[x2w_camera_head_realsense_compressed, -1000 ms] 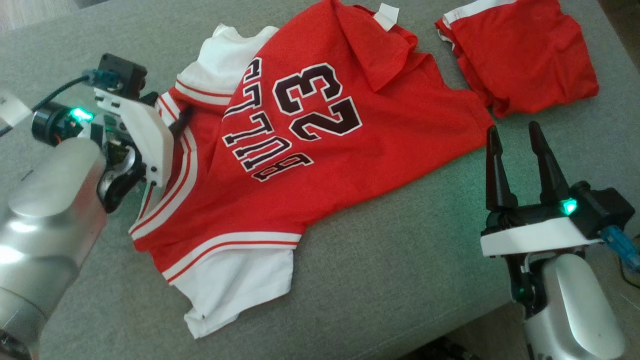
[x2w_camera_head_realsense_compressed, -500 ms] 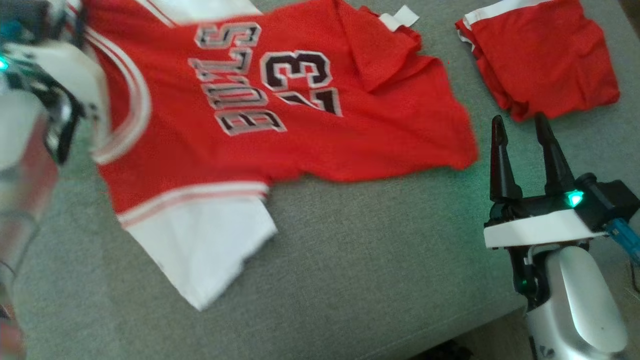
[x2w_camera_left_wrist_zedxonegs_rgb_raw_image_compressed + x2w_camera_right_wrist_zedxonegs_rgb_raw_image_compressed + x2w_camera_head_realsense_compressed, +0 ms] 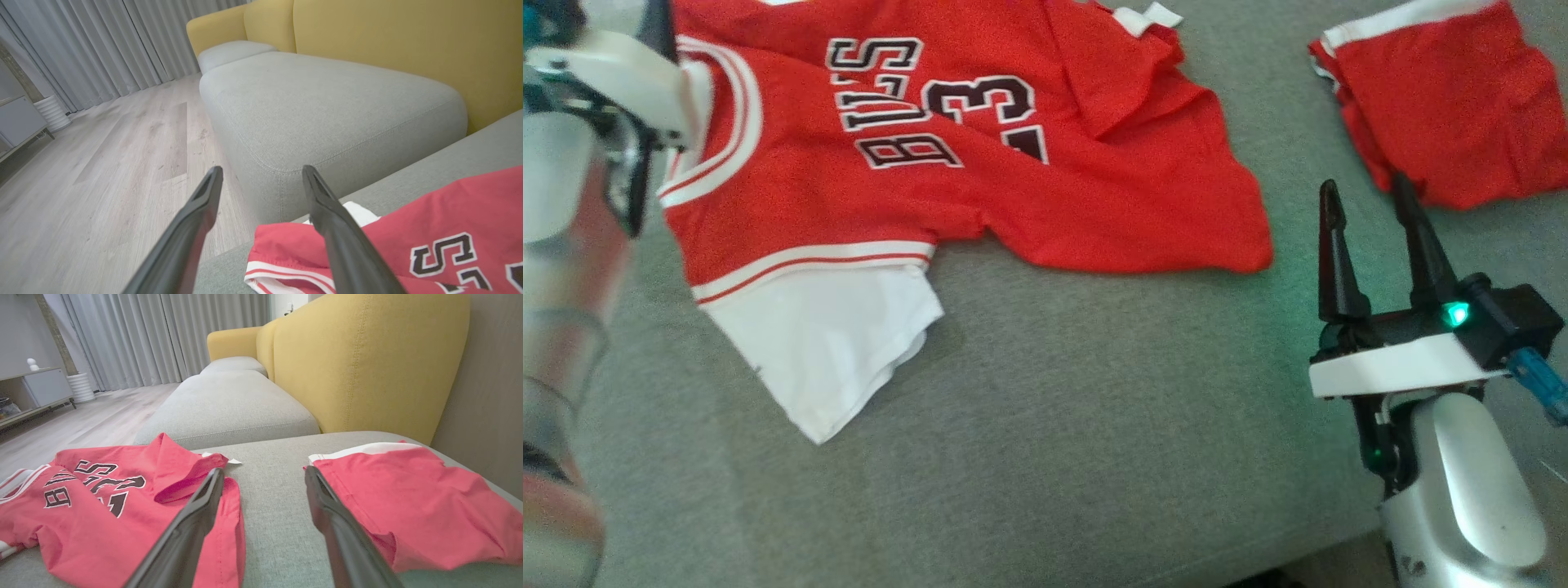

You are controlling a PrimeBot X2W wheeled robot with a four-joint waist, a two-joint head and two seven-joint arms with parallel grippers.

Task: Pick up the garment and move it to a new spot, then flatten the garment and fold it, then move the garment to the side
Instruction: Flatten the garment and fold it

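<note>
In the head view the red Bulls jersey [image 3: 1013, 196] lies face up on the far left of the grey seat cushion [image 3: 1094, 425], its white sleeve trailing nearest. A second ago its right hem corner almost touched the red shorts [image 3: 1445, 98] at the far right. Now a clear strip of cushion parts them, so the jersey has been dragged left, even allowing for the camera's own shift. The right gripper [image 3: 1364, 184] waits near right, fingers spread and holding nothing. In the left wrist view the left gripper [image 3: 261, 171] stands wide apart and empty over the jersey's striped edge, with the wooden floor [image 3: 102, 163] beyond; it appears to have let go after the tug. The right wrist view has that gripper's fingers apart and bare, with the jersey left of them and the shorts right. The relocation looks done. Flattening seems next, since a flap still lies folded over beside the number.
</note>
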